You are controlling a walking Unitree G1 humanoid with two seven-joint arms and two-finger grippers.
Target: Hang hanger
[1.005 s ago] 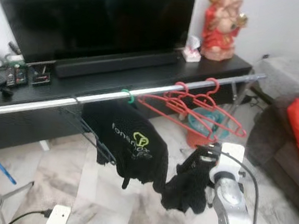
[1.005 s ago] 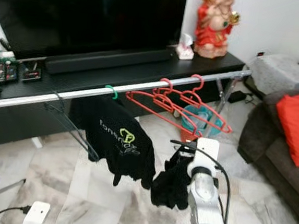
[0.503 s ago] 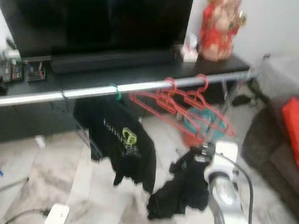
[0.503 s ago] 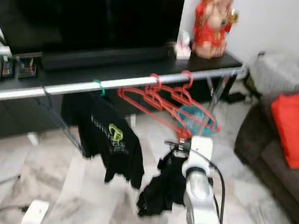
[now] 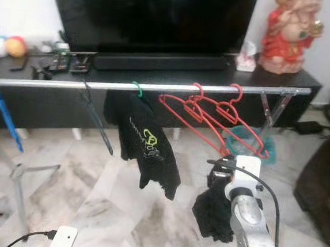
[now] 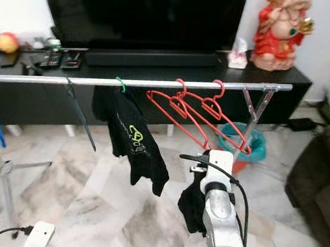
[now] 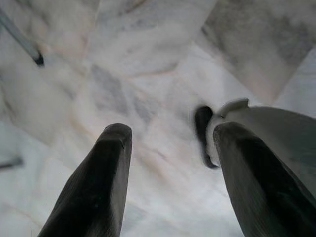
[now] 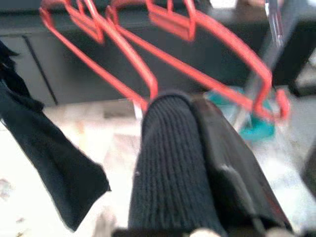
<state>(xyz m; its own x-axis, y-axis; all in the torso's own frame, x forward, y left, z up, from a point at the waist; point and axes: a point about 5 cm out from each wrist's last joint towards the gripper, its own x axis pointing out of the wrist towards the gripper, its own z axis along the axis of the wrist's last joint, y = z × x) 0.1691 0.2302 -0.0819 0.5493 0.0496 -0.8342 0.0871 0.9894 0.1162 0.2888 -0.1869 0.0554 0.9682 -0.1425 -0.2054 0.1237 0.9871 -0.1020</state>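
Nearest, the right arm reaches forward and slightly upward from the lower edge of the head views, silver, with a black cable looping along it. Its right gripper is pressed together on a black knitted garment, which bunches around the fingers and hangs down below the wrist, clear of the floor. In the right wrist view the ribbed cloth lies wrapped over one finger, with the other black finger tight beside it.

The left gripper points down at the marble floor, its two fingers well apart with nothing between them; a pale rounded part of the robot shows beside one finger.

Beyond the right gripper, a silver rail runs across the scene on a folding stand. Two red hangers hang from it by their hooks, side by side and empty, tilted toward the robot; the gripper sits below and just in front of them. Further left on the rail a green hook carries a black T-shirt with a yellow-green print, and a thin dark hanger dangles beside it.

Behind the rail stands a low black TV cabinet with a soundbar, a large dark television, small clutter at its left end and a red figurine at its right. A teal bucket sits on the floor under the hangers.
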